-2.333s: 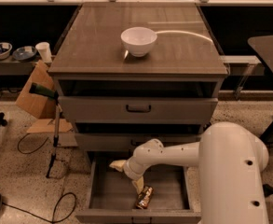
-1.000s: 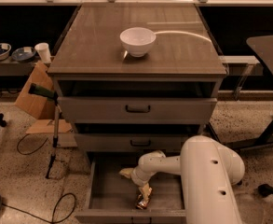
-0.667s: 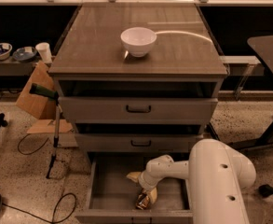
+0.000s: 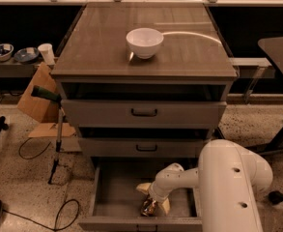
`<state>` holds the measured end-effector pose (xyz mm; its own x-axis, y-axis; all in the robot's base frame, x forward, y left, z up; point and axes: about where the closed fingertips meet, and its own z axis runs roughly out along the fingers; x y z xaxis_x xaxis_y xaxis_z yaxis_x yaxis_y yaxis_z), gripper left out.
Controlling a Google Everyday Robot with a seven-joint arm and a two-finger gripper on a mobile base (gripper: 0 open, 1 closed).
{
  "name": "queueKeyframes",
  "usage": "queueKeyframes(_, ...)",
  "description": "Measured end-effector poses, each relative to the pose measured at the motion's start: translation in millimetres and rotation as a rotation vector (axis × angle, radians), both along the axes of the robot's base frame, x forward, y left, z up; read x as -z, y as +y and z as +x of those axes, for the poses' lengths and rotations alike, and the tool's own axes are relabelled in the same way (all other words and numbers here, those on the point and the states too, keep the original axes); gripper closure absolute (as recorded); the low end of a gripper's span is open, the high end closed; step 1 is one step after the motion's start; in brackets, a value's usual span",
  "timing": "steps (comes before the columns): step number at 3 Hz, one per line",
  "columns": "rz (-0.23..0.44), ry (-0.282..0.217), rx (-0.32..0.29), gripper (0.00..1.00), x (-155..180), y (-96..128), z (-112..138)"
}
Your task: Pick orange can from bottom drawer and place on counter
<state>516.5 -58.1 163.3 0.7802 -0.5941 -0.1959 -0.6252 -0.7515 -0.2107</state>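
Note:
The bottom drawer (image 4: 114,197) is pulled open at the foot of the cabinet. The orange can (image 4: 149,207) lies on the drawer floor near the front wall, right of centre. My gripper (image 4: 153,198) reaches down into the drawer from the right on the white arm (image 4: 228,178). It is open, with its pale fingers (image 4: 143,187) spread on either side of the can's upper part, right over it. The counter (image 4: 102,47) is the cabinet's broad wood-grain top, and a white bowl (image 4: 144,41) stands on it.
Two shut grey drawers (image 4: 143,112) (image 4: 146,148) sit above the open one. A cardboard box (image 4: 35,103) and a green-handled stick (image 4: 47,94) stand to the left, with cables (image 4: 39,216) on the floor. A dark table (image 4: 281,47) is at the right.
My arm has swung right and forward in the drawer. The gripper has moved from the drawer's middle down onto the can near the front wall. The can has not moved.

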Motion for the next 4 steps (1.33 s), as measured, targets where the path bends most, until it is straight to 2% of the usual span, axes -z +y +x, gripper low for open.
queueKeyframes(1,0.010,0.006,-0.041,0.00,18,17,-4)
queueKeyframes(2,0.036,-0.013,-0.068,0.00,39,34,0)
queueKeyframes(3,0.056,-0.026,-0.078,0.25,54,51,5)
queueKeyframes(4,0.056,-0.026,-0.078,0.48,54,51,5)
